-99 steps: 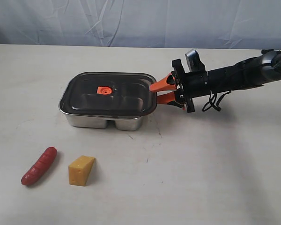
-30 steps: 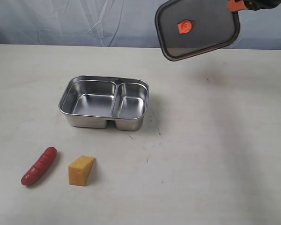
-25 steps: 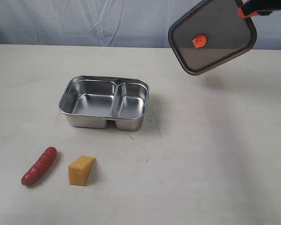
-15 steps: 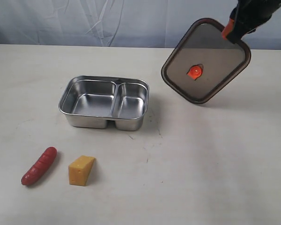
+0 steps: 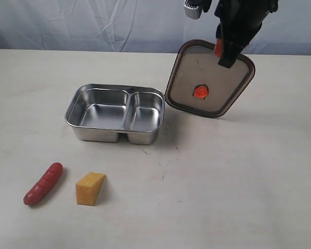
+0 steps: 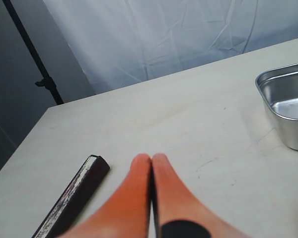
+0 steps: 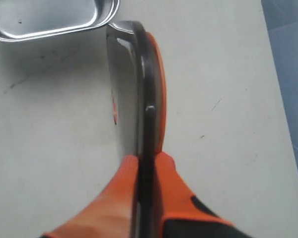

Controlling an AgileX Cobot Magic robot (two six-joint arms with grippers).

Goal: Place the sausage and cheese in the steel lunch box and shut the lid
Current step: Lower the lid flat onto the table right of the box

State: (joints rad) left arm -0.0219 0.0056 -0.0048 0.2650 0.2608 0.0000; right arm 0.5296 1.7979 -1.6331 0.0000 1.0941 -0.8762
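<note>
The steel lunch box (image 5: 115,113) stands open on the table, both compartments bare; its corner shows in the left wrist view (image 6: 287,106) and its rim in the right wrist view (image 7: 54,20). The dark lid (image 5: 210,79) hangs tilted in the air just right of the box, valve (image 5: 200,92) facing the camera. My right gripper (image 5: 218,49) is shut on the lid's upper edge; the right wrist view sees the lid (image 7: 146,94) edge-on between the gripper (image 7: 148,157) fingers. The sausage (image 5: 43,183) and cheese (image 5: 90,188) lie at the front left. My left gripper (image 6: 151,158) is shut, empty, above the table.
A dark flat bar (image 6: 72,196) lies on the table beside my left gripper. A grey cloth backdrop (image 5: 93,23) hangs behind the table's far edge. A black pole (image 6: 32,49) stands off the table's corner.
My right gripper has swung the lid down and leftward, from high at the right to hanging close beside the box's right end. The box, sausage and cheese have not moved.
</note>
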